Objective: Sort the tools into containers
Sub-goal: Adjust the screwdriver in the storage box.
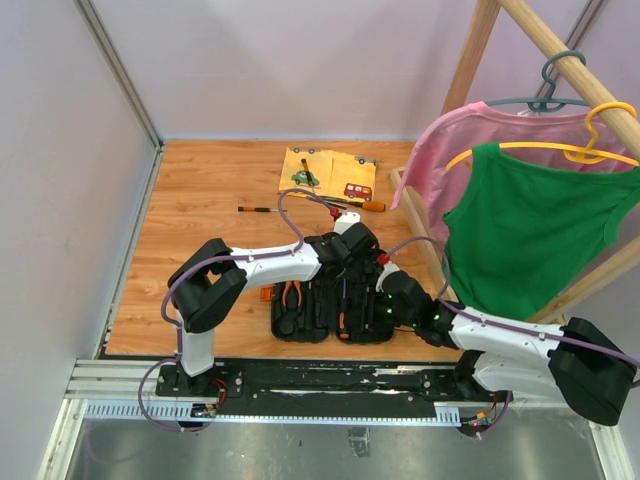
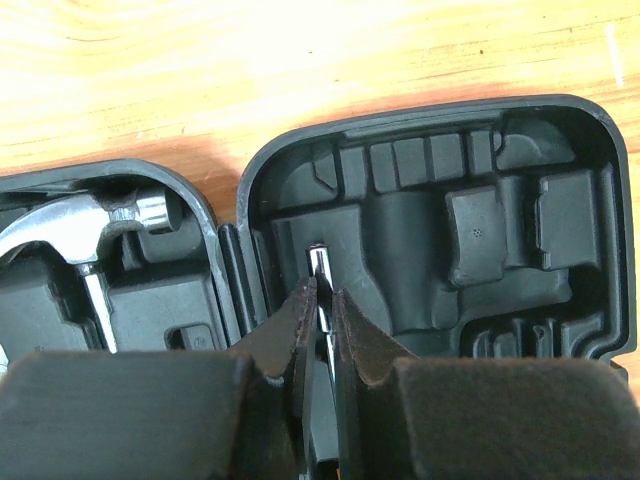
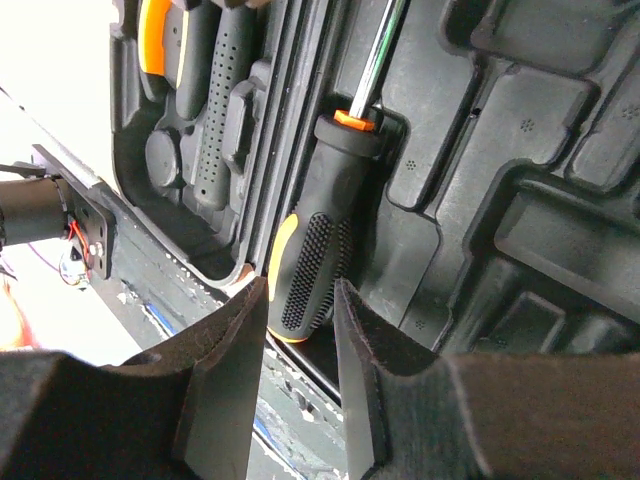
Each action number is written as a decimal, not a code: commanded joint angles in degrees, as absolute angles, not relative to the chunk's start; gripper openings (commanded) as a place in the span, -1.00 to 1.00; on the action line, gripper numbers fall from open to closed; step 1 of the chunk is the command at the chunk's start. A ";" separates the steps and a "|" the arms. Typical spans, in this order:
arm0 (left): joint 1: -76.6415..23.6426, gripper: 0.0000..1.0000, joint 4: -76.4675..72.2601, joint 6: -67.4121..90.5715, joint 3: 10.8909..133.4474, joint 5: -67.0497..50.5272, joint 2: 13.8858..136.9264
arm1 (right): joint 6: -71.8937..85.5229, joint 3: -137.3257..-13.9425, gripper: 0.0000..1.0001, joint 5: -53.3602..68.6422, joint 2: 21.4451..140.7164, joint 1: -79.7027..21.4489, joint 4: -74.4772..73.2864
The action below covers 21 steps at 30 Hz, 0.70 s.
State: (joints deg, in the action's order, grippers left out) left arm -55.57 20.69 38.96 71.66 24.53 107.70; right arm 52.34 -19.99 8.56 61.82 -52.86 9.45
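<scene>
Step in hand: seating a screwdriver in the open case, in the slot beside the hinge. My left tool is clamped on its steel shaft. My right tool is part open at the handle butt. The hammer and pliers sit in the other half. Next, I judge: press it flat into the slot, release both tools, lift clear, then go for the thin screwdriver on the tabletop beyond the case.

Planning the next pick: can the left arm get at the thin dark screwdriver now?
Probably not yet: its fingers are shut on another screwdriver's shaft, though nothing blocks the thin dark screwdriver.
</scene>
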 commanded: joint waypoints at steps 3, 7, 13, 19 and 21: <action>-55.24 -0.73 19.45 38.92 71.09 23.72 108.15 | 52.65 -21.40 -0.30 5.74 63.06 -54.07 9.84; -55.20 -0.73 19.10 38.92 70.99 23.32 108.19 | 52.56 -21.30 -0.31 4.98 64.48 -54.21 9.78; -55.19 -0.74 18.74 39.00 70.61 22.96 108.33 | 52.38 -21.20 -0.30 3.89 65.98 -54.40 9.83; -55.20 -0.74 18.21 39.05 69.89 22.63 108.15 | 51.09 -22.92 -0.34 0.81 66.70 -54.49 5.52; -55.18 -0.74 18.04 39.11 69.79 22.49 108.24 | 50.40 -23.65 -0.39 0.33 67.45 -54.49 4.18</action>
